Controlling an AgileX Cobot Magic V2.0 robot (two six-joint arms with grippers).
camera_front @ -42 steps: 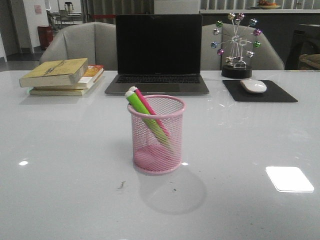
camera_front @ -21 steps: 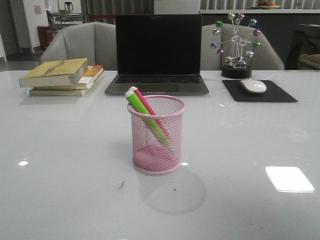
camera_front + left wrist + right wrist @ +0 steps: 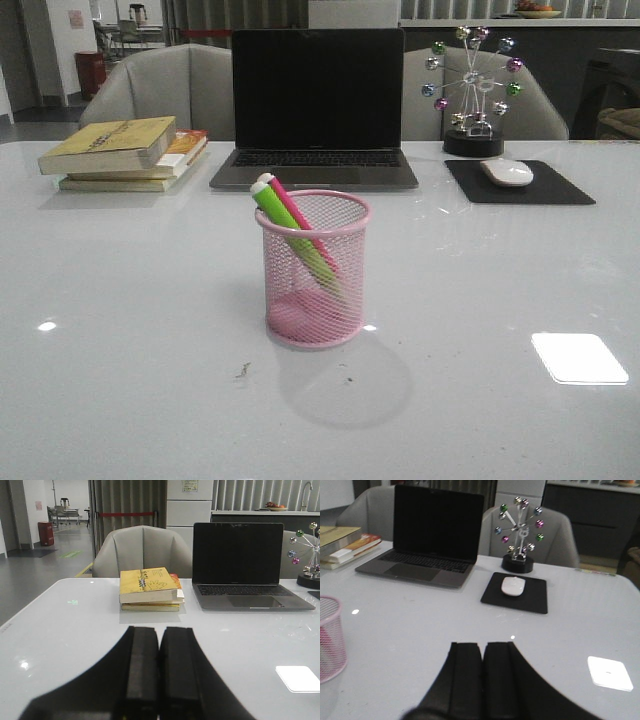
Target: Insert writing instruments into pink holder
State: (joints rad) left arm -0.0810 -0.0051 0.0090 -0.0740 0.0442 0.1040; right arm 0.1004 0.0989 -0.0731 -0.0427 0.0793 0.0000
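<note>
The pink holder (image 3: 313, 270) stands upright at the middle of the white table. Inside it lean the lime-green pen (image 3: 290, 238) with its white end up and the slimmer magenta pen (image 3: 297, 219) beside it, both tilted to the left and poking over the rim. Neither arm shows in the front view. My left gripper (image 3: 159, 630) is shut and empty, away from the cup, facing the books. My right gripper (image 3: 483, 645) is shut and empty too; the holder (image 3: 329, 637) sits at the edge of its view.
A stack of books (image 3: 125, 151) lies back left, an open laptop (image 3: 316, 110) back centre, a white mouse (image 3: 507, 172) on a black mat (image 3: 520, 183) back right, with a ball-wheel ornament (image 3: 473, 90) behind it. Grey chairs stand beyond the table.
</note>
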